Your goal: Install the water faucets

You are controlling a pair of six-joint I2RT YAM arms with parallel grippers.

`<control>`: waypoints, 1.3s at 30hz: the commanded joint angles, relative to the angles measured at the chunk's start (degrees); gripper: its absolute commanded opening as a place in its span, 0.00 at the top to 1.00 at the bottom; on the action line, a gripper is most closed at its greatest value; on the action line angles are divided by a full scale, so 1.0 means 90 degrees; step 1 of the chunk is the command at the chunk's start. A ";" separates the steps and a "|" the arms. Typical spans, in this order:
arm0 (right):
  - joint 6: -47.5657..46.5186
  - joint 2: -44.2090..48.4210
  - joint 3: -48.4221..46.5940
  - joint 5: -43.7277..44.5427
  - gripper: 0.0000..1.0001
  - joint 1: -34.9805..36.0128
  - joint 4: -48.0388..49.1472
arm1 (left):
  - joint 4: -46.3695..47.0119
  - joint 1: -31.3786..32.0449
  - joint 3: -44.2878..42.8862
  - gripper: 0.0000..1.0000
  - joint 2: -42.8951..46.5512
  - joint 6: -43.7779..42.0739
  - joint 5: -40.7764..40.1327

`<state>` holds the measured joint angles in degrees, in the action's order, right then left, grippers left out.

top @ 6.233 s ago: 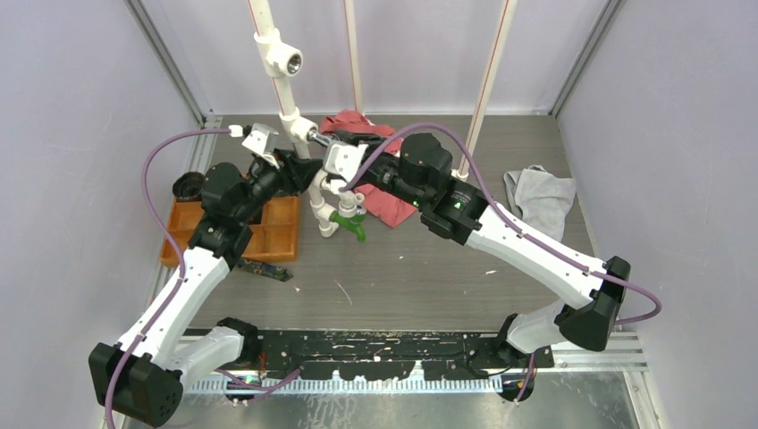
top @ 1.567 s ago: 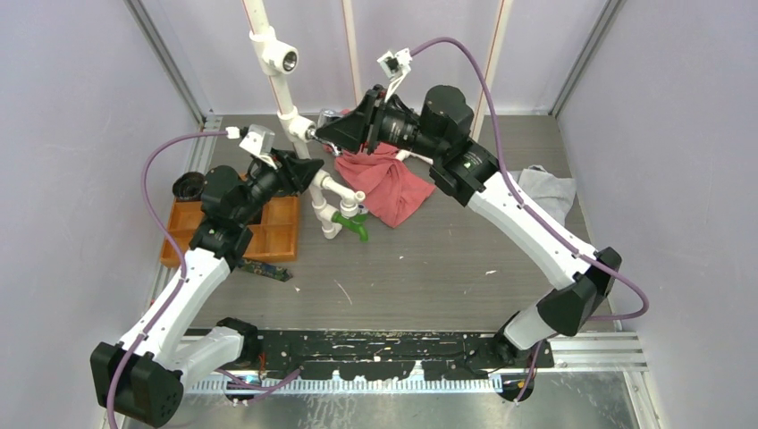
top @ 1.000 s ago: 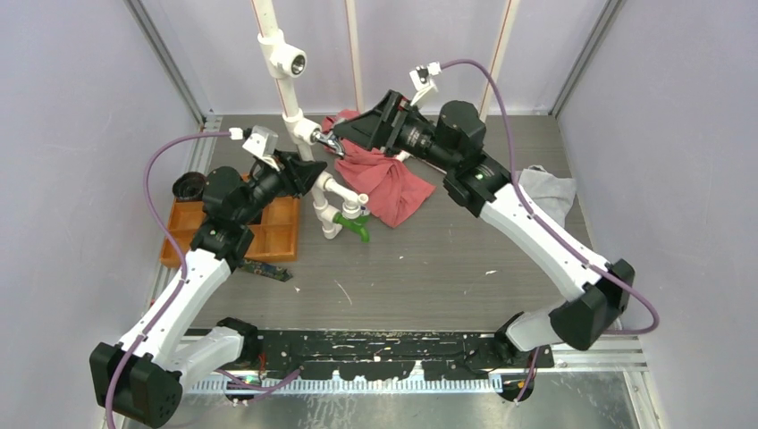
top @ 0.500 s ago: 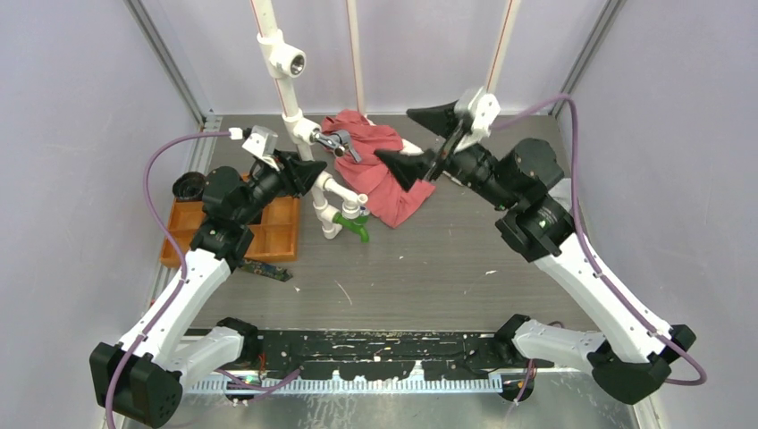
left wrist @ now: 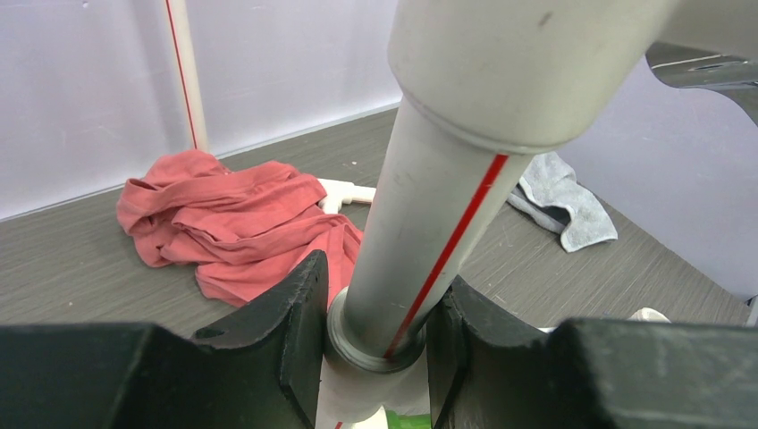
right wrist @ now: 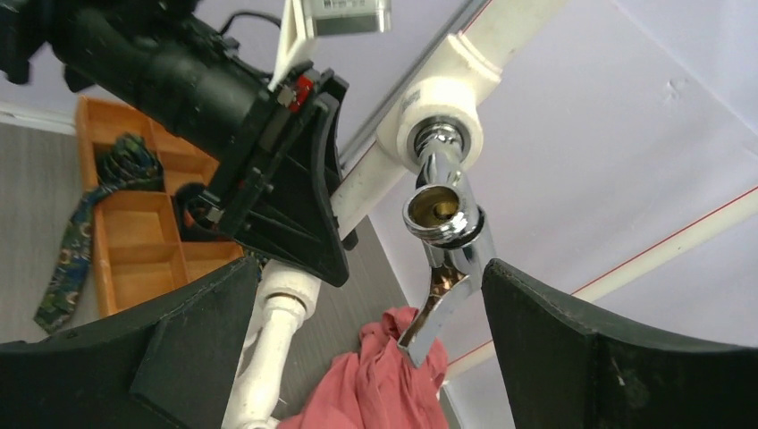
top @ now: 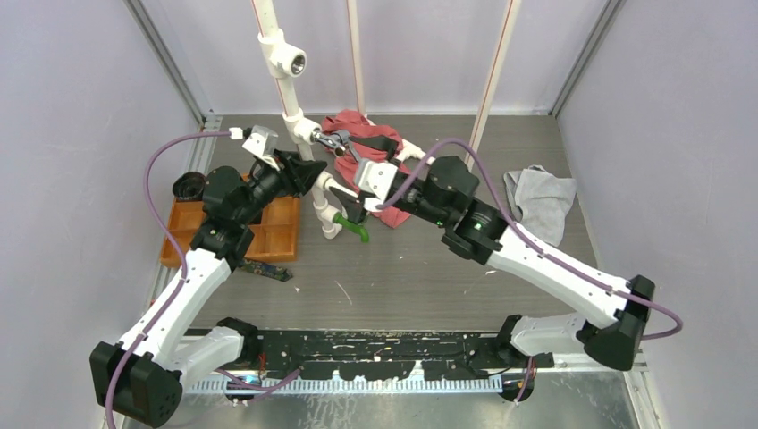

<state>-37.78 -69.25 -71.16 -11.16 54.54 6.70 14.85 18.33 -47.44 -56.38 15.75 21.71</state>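
— Nearest us, what sits at the foot of the white pipe?

— A green faucet, fitted low on the pipework, its spout angled toward the near right. The right gripper hangs near it, fingers spread wide, holding nothing.

— And the other arm?

— The left gripper is pinched on the white pipe at a collar joint, one finger on each side.

— Where is the silver faucet?

— The silver faucet sits in a white tee fitting on the pipe, just past the left gripper and beyond the right gripper's fingertips. From the right wrist it shows in the gap between the two fingers, apart from both.

— Which way does it point?

— Seen from overhead, its long axis runs straight out from the fitting, rightward and slightly nearer. Its round mouth faces the right wrist camera, and its flat lever trails toward the red cloth.

— Farther back?

— The red cloth lies heaped on the table and a grey cloth lies off to the right. An upper tee fitting stands open.
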 commanded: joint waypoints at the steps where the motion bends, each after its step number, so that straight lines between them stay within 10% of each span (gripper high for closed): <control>1: -0.0314 -0.0318 -0.0536 0.0332 0.00 -0.0005 0.0816 | -0.0012 0.0008 -0.0156 1.00 0.0039 0.0767 0.0132; 14: 0.1366 -0.1188 -0.1679 -0.0109 0.47 -0.0490 0.0126 | 0.0000 0.0013 -0.0154 1.00 0.0039 0.0741 0.0140; 21: 0.2513 -0.1331 -0.2184 -0.0462 0.90 -0.0742 -0.0476 | 0.0028 0.0006 -0.0110 1.00 0.0069 0.0740 0.0136; 31: 0.9943 -0.1707 -0.2085 -0.3176 0.93 -0.2055 0.1000 | 0.0015 0.0007 -0.0085 1.00 0.0126 0.0741 0.0185; 39: 1.3903 -0.1796 -0.0589 -0.2790 0.90 -0.2077 0.3888 | 0.0039 0.0006 -0.0057 1.00 0.0107 0.0750 0.0187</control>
<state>58.78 -85.69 -80.09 -38.81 38.26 23.46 15.57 19.07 -47.44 -56.88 16.71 22.59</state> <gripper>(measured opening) 0.397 0.387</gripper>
